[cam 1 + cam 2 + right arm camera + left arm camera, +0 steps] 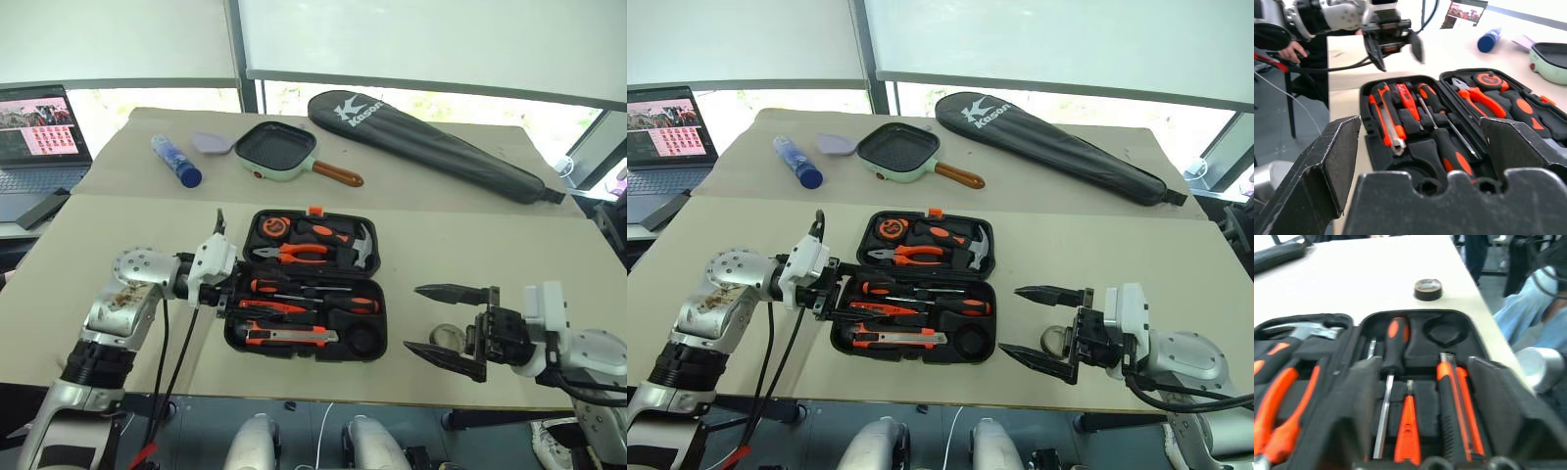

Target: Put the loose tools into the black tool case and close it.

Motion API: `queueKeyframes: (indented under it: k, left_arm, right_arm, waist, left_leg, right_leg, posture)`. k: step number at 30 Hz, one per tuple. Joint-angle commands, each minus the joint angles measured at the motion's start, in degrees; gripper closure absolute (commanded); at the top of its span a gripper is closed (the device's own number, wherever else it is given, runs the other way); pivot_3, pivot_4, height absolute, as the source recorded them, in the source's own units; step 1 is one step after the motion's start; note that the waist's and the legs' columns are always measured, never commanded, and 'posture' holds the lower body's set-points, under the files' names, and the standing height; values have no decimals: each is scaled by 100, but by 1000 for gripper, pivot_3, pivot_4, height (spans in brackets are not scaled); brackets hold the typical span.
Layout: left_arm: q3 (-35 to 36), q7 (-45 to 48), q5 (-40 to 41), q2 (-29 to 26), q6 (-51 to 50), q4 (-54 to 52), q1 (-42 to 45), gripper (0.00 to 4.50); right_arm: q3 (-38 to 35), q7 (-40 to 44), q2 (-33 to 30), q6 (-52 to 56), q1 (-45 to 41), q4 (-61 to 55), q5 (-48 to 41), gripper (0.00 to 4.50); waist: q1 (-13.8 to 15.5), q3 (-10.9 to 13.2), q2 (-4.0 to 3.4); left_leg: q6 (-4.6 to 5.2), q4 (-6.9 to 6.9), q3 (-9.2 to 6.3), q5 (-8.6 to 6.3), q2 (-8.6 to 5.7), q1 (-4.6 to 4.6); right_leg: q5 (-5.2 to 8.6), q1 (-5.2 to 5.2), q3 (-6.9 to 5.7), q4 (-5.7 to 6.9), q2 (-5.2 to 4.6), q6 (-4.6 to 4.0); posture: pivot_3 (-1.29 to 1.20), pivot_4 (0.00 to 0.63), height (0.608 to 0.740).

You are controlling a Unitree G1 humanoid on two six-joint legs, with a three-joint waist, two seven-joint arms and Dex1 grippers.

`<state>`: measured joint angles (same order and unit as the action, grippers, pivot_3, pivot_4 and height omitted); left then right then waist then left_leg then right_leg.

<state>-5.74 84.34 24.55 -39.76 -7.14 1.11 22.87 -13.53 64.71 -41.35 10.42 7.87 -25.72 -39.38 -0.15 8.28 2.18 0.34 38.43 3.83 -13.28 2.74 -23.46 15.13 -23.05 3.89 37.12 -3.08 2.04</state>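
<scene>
The right gripper (439,319) gapes wide above the tape roll (449,338) on the table (118,235), at 3 o'clock of the open tool case (306,283). The left gripper (1395,46), partly open and empty, hovers at the case's 9 o'clock edge. Screwdrivers (313,303) and the knife (290,336) lie inside.

White lettering — "Kason" — on the long black racket bag (431,144).
</scene>
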Motion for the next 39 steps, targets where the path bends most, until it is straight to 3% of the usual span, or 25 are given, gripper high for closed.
queueKeyframes:
  k: [1, 4, 5, 13, 23, 26, 30, 33, 39]
  left_arm:
    - [-77, -101, -140, 141, 305, -54, -219, 3113]
    - [-249, -201, -372, 298, 552, 5, -430, 4278]
    - [-280, -238, -407, 341, 591, 18, -470, 4449]
    - [-643, -674, -1208, 459, 1047, 564, -506, 4449]
    - [-1275, -678, -1660, 265, 361, 583, -453, 4449]
    - [-1274, -842, -1615, 380, 223, 626, -404, 4449]
    - [-601, -882, -841, 687, 645, 546, -504, 4449]
    - [66, -699, -157, 688, 812, 347, -663, 3703]
    - [1376, -318, 835, 272, 1080, 159, -1117, 1537]
  right_arm:
    - [1, -24, 73, -109, -16, -83, 26, 0]
    - [21, -41, 121, -131, 15, -91, 65, 0]
    - [22, -47, 130, -132, 20, -95, 71, 0]
    - [63, -134, 193, -95, 44, -202, 71, 0]
    - [64, -204, 230, -84, 81, -251, 71, 0]
    - [67, -235, 238, -81, 80, -270, 72, 0]
    - [-145, -298, 196, -99, 168, -308, 40, 0]
    - [-624, -249, 80, -135, 449, -281, -20, 0]
    - [-1997, 249, 190, -910, 1789, 267, 351, 0]
  waist:
    - [2, 0, 0]
    - [12, 0, 0]
    - [20, 0, 0]
    - [38, -2, -4]
    - [42, -22, -29]
    - [46, -37, -46]
    - [71, -45, -57]
    - [69, -42, -53]
    - [76, -41, -53]
  left_leg:
    - [0, 0, 0, 0, 0, -1]
    - [0, 3, 0, 0, -1, 0]
    - [0, 4, 0, 0, -1, 0]
    - [0, 9, 0, 0, -1, 10]
    - [0, 9, 0, -1, 2, 62]
    - [0, 9, 0, -1, 1, 63]
    - [0, 10, 0, -1, -2, 64]
    - [0, 10, -1, -1, -1, 53]
    - [0, 9, -13, -1, 1, 24]
  right_leg:
    - [0, 0, 0, 0, 0, 0]
    - [-1, 3, 0, 0, -1, 0]
    - [-1, 3, 0, 0, -1, 1]
    - [-2, 15, 0, 1, -2, 1]
    - [0, 72, -3, -4, -2, 2]
    - [0, 75, -3, -7, -2, 2]
    - [0, 77, -3, -7, -5, 4]
    - [0, 67, -3, -8, -8, 4]
    - [1, 42, -15, -8, -5, 2]
  posture:
    - [0, 150, 740]
    - [0, 150, 740]
    - [0, 150, 740]
    - [0, 150, 740]
    - [0, 150, 740]
    - [0, 150, 740]
    - [0, 150, 740]
    - [0, 150, 740]
    - [0, 150, 740]
